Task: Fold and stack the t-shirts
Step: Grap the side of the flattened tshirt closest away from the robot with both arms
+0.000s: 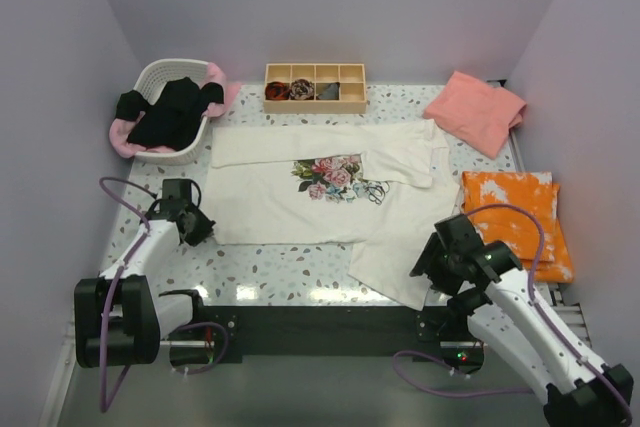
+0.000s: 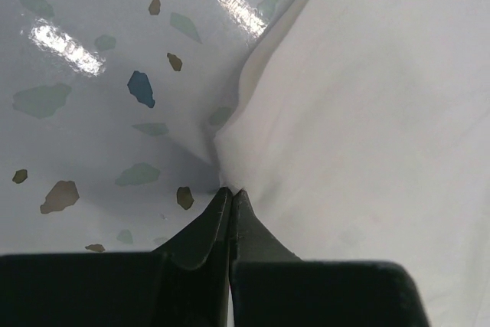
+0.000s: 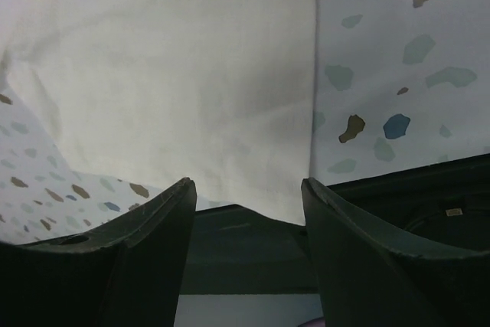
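With the large cream-white rose-print cloth t-shirt (image 1: pixel 290 202) lying spread on the speckled surface (image 1: pixel 270 272), the left fingers (image 2: pixel 203 239) are pinching its near-left hem shut while the right fingers (image 3: pixel 145 250) are standing open at its near-right edge, likely needing to close before the next fold.

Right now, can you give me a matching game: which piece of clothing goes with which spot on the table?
1 white rose-print tee
2 black tee
3 salmon-pink tee
4 orange patterned cloth

A in the white basket
B far right corner
C spread flat in the middle
D right edge, nearer the front

Pairs: 1-C, 2-A, 3-B, 4-D
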Tool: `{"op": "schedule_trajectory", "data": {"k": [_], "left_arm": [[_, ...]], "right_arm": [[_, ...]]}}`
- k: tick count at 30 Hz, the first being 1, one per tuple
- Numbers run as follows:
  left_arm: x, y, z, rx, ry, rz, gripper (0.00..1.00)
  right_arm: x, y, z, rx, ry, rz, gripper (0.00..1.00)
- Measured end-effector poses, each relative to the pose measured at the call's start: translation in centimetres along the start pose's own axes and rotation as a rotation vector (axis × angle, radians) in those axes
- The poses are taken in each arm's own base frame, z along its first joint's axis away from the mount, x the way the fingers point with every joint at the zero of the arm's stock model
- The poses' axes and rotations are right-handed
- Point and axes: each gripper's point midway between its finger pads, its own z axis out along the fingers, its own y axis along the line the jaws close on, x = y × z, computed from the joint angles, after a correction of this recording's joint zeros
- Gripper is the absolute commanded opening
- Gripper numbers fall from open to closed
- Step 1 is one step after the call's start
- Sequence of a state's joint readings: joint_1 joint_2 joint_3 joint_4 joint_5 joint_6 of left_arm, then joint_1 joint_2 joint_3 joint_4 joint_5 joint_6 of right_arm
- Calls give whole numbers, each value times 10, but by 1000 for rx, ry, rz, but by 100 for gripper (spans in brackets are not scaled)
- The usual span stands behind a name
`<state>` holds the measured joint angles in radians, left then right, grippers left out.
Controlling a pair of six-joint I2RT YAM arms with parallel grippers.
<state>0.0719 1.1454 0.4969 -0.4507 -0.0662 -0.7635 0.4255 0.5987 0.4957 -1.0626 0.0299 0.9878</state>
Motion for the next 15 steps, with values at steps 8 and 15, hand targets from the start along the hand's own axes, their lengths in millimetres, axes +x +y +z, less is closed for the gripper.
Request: {"op": "schedule_trajectory", "data": {"k": [8, 15], "left_arm": [[-1, -6, -2, 29, 7, 25, 0], [-3, -11, -5, 54, -2, 35, 0]], "right_arm": [[-13, -10, 6, 227, 74, -121, 66], [0, -19, 22, 235, 111, -120, 64]]}}
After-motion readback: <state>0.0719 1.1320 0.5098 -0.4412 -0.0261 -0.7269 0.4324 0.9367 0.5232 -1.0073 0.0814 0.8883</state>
